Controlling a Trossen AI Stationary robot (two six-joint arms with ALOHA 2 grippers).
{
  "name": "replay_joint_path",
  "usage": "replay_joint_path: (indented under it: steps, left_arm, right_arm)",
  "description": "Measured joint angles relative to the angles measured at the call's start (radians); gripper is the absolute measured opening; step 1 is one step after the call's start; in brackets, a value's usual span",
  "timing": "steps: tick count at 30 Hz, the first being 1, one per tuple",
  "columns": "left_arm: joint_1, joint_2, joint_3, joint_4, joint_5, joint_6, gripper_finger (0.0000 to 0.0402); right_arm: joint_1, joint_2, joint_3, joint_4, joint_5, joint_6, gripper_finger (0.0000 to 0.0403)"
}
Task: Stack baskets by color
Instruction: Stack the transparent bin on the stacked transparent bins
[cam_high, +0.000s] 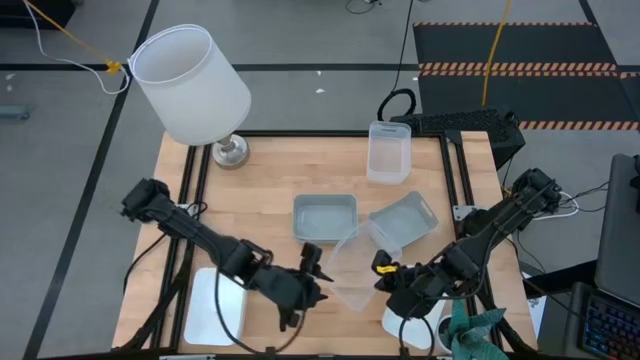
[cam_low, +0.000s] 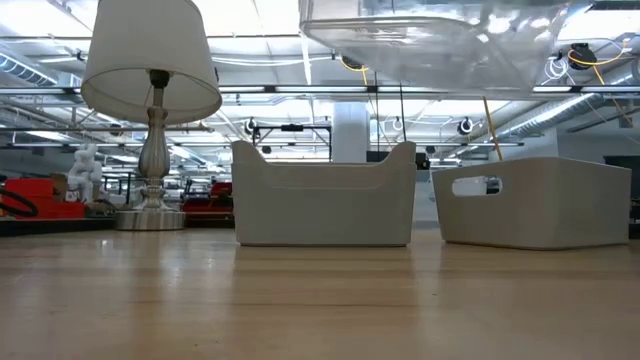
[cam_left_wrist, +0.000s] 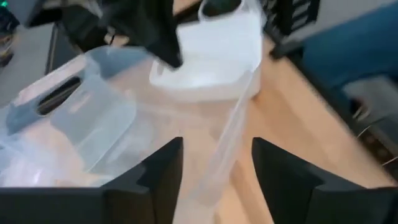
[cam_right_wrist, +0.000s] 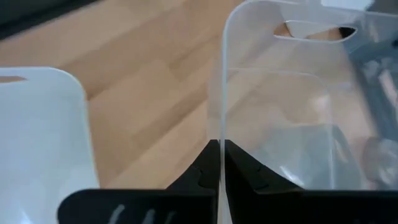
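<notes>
A clear basket (cam_high: 350, 265) hangs above the table near its front; in the low view the clear basket (cam_low: 440, 40) floats at the top. My right gripper (cam_high: 380, 268) is shut on its right wall. My left gripper (cam_high: 318, 280) is open at the basket's left side, and its fingers (cam_left_wrist: 165, 174) stand on either side of the left wall (cam_left_wrist: 227, 149) without plainly touching it. A grey-blue basket (cam_high: 325, 217) sits flat at mid-table, with a second one (cam_high: 403, 222) askew to its right. Another clear basket (cam_high: 388, 150) stands at the far edge. My right gripper (cam_right_wrist: 219, 155) pinches the clear basket's thin wall (cam_right_wrist: 217, 124) at its rim, one finger inside the basket and one outside. The fingers come slanting down from the table's near right. The basket is lifted clear of the table.
A lamp with a big white shade (cam_high: 192, 82) stands at the far left corner. One white basket (cam_high: 215, 305) lies at the near left and another white basket (cam_high: 415, 325) at the near right, under my right arm. Bare wood shows at the left and far middle.
</notes>
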Motion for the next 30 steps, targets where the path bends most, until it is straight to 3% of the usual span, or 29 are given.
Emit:
replay_joint_path:
  steps: [5, 14, 21, 26, 30]
  left_arm:
    - [0.002, 0.053, 0.074, -0.119, -0.048, -0.001, 0.0147]
    - [0.002, 0.057, 0.08, -0.217, -0.05, -0.032, 0.008]
    - [-0.008, 0.09, 0.082, -0.222, -0.054, -0.023, 0.0105]
    - [0.0, 0.135, 0.081, -0.224, -0.053, 0.083, 0.0135]
    - [0.01, 0.141, 0.08, -0.213, -0.054, 0.183, 0.0121]
  right_arm:
    - [0.0, 0.0, 0.0, 0.004, -0.025, 0.001, 0.0003]
    - [0.0, 0.0, 0.0, 0.008, -0.02, 0.0, 0.0003]
    - [-0.001, 0.001, 0.0, 0.031, -0.054, 0.0, 0.0004]
    - [-0.002, 0.001, -0.001, 0.033, -0.075, 0.001, 0.0005]
    - [-0.002, 0.001, -0.001, 0.034, -0.075, 0.001, 0.0005]
